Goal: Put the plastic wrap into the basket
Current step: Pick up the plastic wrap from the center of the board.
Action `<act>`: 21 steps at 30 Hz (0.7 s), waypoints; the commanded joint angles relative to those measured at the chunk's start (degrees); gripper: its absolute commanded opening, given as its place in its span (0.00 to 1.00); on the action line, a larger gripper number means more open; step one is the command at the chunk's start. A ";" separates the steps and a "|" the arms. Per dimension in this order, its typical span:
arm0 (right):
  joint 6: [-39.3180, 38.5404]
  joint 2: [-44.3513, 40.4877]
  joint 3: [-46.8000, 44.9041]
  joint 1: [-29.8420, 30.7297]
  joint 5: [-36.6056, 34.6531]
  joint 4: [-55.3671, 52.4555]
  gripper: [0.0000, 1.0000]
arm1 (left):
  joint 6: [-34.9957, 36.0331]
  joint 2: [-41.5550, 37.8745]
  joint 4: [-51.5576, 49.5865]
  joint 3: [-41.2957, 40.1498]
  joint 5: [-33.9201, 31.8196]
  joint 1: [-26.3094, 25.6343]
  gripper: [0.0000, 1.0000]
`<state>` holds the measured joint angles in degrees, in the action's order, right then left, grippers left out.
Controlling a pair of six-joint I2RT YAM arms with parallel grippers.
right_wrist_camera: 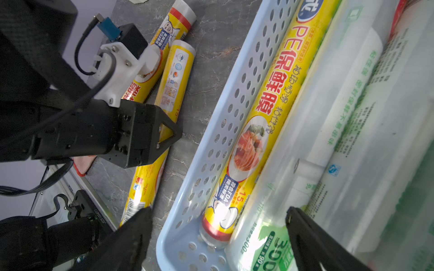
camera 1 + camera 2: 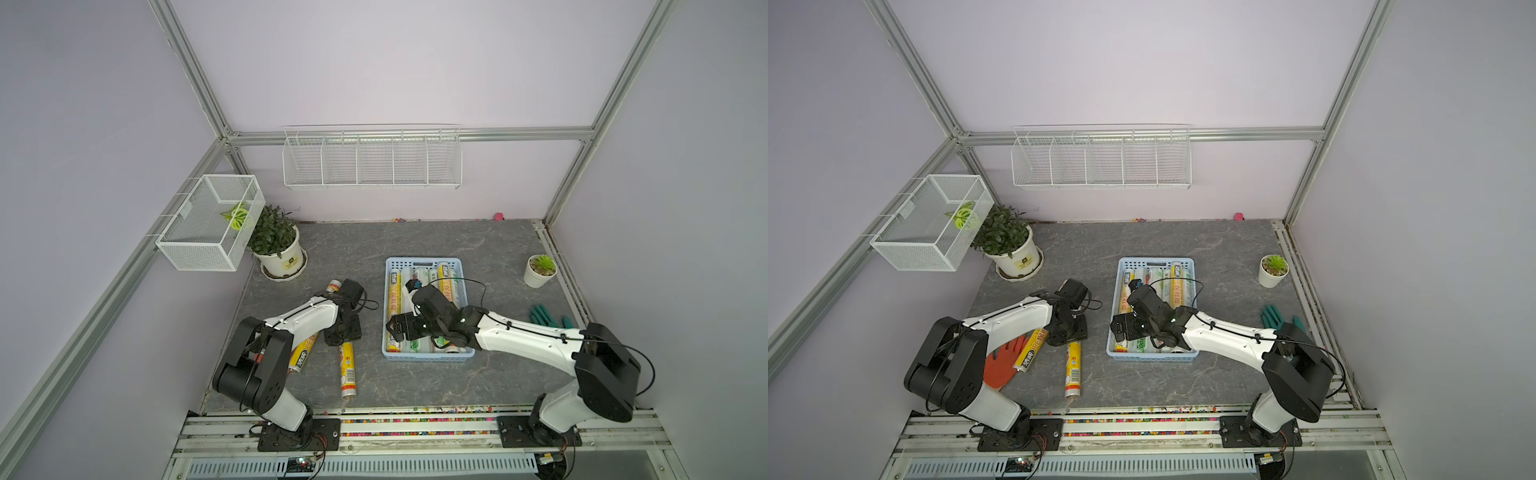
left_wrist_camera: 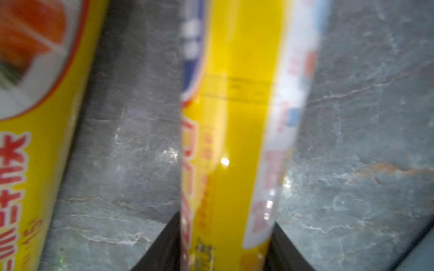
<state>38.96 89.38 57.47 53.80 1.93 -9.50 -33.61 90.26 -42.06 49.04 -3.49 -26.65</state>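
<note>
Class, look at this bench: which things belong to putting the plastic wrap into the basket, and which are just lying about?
For the job: blue basket, rolls inside it, yellow roll in the left gripper, second yellow roll beside it.
Lying about: potted plant, small succulent, green gloves, orange glove, mesh box, wire rack.

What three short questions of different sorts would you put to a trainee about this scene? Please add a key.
1. True or false: the right gripper is shut.
2. How many yellow rolls lie on the table, outside the basket? A) one B) two C) four
3. What colour is the roll that the left gripper grips?

Key: 1 false; 2 B; 3 yellow.
</note>
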 commanded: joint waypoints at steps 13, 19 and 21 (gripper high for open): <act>-0.05 -4.26 -1.22 -2.12 -3.82 -1.56 0.95 | 4.79 0.24 -6.57 9.15 -1.12 -4.31 0.19; 0.51 -5.86 -1.66 -2.78 -6.71 -2.39 0.95 | 5.17 -6.78 -8.26 13.66 -2.55 -4.31 0.17; 0.74 -6.49 -1.88 -2.91 -7.41 -2.59 0.95 | 5.69 -8.47 -8.28 15.19 -2.49 -4.38 0.16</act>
<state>39.03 84.79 56.90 51.42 -3.01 -10.31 -29.23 84.31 -49.06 61.04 -4.73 -30.92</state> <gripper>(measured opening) 0.948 0.433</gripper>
